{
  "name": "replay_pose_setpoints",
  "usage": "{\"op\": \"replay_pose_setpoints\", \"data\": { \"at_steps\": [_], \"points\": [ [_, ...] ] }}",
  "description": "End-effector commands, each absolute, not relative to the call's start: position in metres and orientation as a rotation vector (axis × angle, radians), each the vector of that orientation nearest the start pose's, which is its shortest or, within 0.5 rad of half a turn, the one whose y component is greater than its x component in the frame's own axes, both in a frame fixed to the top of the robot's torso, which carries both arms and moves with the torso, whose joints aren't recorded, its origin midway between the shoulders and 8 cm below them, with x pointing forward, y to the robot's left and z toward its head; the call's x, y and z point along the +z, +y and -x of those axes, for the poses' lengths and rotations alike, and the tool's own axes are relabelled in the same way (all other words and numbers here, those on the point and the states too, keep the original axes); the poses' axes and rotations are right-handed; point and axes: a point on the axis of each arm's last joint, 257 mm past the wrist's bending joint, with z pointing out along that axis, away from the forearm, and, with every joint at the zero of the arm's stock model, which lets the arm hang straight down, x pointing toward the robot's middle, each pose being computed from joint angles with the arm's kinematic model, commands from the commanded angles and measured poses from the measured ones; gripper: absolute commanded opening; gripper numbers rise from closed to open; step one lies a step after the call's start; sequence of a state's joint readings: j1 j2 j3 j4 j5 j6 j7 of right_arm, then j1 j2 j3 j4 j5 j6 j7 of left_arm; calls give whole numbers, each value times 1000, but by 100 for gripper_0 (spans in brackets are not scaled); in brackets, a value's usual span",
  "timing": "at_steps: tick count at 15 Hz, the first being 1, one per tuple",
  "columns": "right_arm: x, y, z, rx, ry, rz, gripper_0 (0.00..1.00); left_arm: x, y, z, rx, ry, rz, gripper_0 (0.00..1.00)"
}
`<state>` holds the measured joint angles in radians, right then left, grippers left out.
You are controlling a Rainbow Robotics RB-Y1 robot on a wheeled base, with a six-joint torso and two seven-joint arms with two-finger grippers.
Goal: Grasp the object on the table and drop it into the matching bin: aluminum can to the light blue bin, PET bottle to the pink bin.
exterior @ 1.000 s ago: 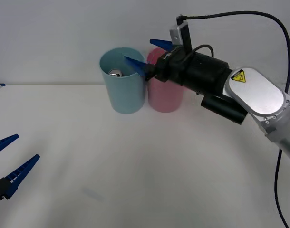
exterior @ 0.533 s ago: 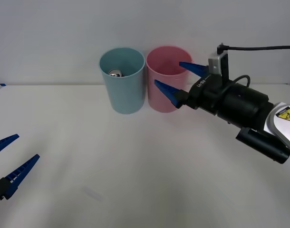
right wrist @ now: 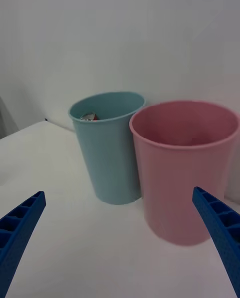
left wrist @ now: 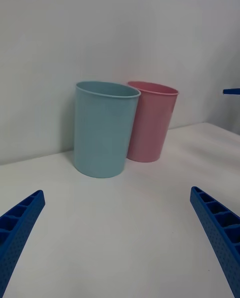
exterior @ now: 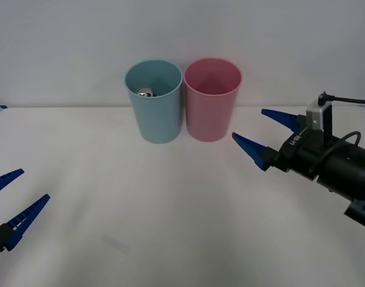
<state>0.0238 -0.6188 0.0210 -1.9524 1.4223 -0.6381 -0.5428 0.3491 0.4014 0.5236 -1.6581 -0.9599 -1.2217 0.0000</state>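
The aluminum can [exterior: 145,92] lies inside the light blue bin [exterior: 155,113], its silver top showing near the inner left wall; from the right wrist a bit of red can [right wrist: 90,116] peeks over the rim of that bin [right wrist: 112,153]. The pink bin [exterior: 211,107] [right wrist: 187,178] stands just right of it on the white table [exterior: 170,209]. My right gripper [exterior: 264,133] hovers open and empty over the table, right of the pink bin. My left gripper [exterior: 9,200] is parked open at the near left edge.
Both bins [left wrist: 102,127] [left wrist: 150,122] stand together at the back of the table against a plain white wall. A thin black cable [exterior: 350,100] runs off the right wrist.
My right gripper has pulled back from above the light blue bin, moving right and toward me, down past the pink bin. The can stays in the bin. The left arm has not moved.
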Motion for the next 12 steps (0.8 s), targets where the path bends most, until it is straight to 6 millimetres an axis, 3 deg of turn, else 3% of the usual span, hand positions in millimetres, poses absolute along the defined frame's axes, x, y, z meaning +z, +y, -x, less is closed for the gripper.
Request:
{"op": "replay_pose_setpoints", "data": {
  "at_steps": [1,8,12],
  "points": [
    [-131,-179,-439,561,1548,679,100,-169,330,-342,-567,1441,-465,100],
    [-173,-221,-394,485,1577,718,100,-169,330,-342,-567,1441,-465,100],
    [-182,-235,-368,534,1604,690,100,-169,330,-342,-567,1441,-465,100]
  ]
}}
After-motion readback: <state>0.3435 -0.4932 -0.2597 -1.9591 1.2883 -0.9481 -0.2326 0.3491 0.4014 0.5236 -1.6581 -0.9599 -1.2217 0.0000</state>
